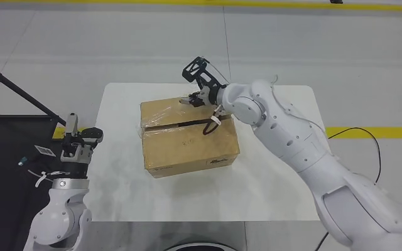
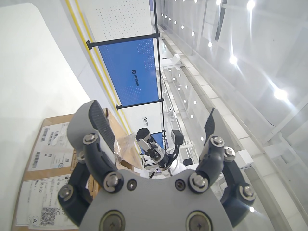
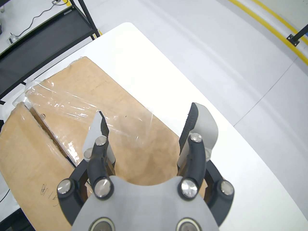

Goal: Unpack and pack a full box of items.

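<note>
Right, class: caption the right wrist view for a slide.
Open right gripper over a taped cardboard box on a table.

Barcode labels [image 2: 51, 145] on box [image 2: 56, 120] side

We're looking at bright, even light all round. The ceiling lamps [image 2: 250, 4] flare into starbursts in the left wrist view, and the white table [image 3: 144, 56] nearly blows out. Glare ripples across the clear tape [image 3: 60, 106] (shiny stuff) on the box [image 3: 96, 80]. Both wrist views bow straight lines at their edges.
</note>
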`<state>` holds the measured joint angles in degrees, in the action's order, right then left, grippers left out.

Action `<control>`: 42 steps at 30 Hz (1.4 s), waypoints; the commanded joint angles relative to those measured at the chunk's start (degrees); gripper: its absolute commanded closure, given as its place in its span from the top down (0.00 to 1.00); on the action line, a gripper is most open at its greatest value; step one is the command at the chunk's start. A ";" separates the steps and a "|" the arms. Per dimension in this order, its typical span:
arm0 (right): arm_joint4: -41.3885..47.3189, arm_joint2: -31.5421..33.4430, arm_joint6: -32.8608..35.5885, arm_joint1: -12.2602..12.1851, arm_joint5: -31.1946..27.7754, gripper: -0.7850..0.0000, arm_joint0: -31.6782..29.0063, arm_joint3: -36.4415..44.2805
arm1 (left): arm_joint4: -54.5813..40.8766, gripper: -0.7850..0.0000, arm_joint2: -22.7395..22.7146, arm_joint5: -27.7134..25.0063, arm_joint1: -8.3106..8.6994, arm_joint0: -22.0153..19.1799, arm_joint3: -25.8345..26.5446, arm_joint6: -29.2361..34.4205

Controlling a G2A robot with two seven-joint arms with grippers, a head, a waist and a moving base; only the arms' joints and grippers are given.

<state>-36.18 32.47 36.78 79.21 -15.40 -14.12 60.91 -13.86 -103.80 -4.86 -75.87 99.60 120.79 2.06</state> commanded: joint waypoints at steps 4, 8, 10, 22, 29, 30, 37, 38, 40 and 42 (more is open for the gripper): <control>2.45 0.26 1.73 1.02 -2.02 0.45 0.70 -2.85 | -0.20 1.00 -0.10 0.06 -0.05 -0.09 0.02 0.20; 3.89 1.01 1.94 1.43 -4.48 0.23 0.92 -4.05 | -0.49 1.00 -0.38 -0.09 -0.10 0.18 -0.03 0.18; 4.04 1.35 2.17 1.53 -5.23 0.12 0.90 -4.22 | -0.43 1.00 -0.38 0.01 -0.13 0.23 0.02 0.16; 3.57 6.15 2.12 0.44 -5.48 0.08 -1.44 -0.96 | 0.12 1.00 0.00 0.26 -0.22 -0.06 0.62 0.73; 6.81 12.08 5.48 -1.56 -4.38 0.09 -5.42 5.65 | 0.62 1.00 0.59 0.29 -0.23 -0.56 0.82 1.63; 7.35 13.02 6.42 -1.91 -4.06 0.05 -6.18 6.98 | 0.70 1.00 0.69 0.31 -0.23 -0.72 0.75 1.82; 11.27 19.74 11.71 -4.27 -1.65 0.00 -12.76 17.17 | 1.54 1.00 1.72 0.29 -0.09 -2.46 0.13 4.29; 11.73 20.63 12.37 -4.58 -1.41 0.00 -13.70 18.51 | 1.58 1.00 1.83 0.32 -0.08 -2.71 0.01 4.55; 12.75 22.36 13.51 -5.15 -0.98 0.00 -15.67 21.08 | 1.81 1.00 2.06 0.35 0.00 -3.23 -0.14 5.61; 13.38 23.89 14.51 -5.66 -0.30 0.00 -17.48 23.40 | 2.02 1.00 2.28 0.24 0.09 -3.70 -0.33 6.98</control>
<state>-23.03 55.54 50.77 73.80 -16.06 -30.67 83.06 -11.98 -101.64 -4.52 -75.84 96.14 120.55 8.19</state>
